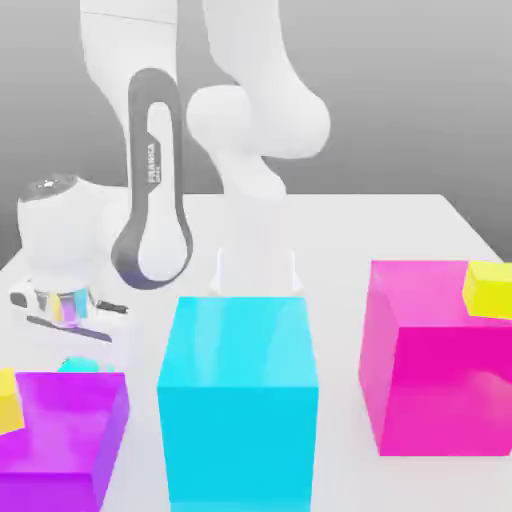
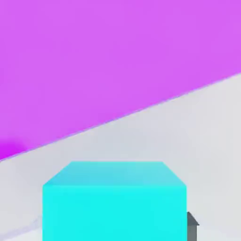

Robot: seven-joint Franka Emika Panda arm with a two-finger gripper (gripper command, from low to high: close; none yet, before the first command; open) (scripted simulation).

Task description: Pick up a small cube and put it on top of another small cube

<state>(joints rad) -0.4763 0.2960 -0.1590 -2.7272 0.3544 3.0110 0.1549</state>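
Note:
A tiny glossy cyan cube (image 2: 114, 202) sits very close in the hand view, in front of the side wall of a big purple block (image 2: 94, 61). A grey piece of the hand (image 2: 192, 227) shows right against one side of the cube. In the exterior view a sliver of the small cyan cube (image 1: 75, 364) peeks over the far edge of the purple block (image 1: 65, 430). My gripper (image 1: 70, 335) hangs low just above it, at the exterior view's left. No second small cyan cube is in sight.
A large cyan block (image 1: 238, 400) stands in the middle front. A large magenta block (image 1: 440, 360) at the exterior view's right carries a small yellow cube (image 1: 489, 288). Another yellow cube (image 1: 8, 398) rests on the purple block's edge. The white table (image 1: 380, 225) stretches behind.

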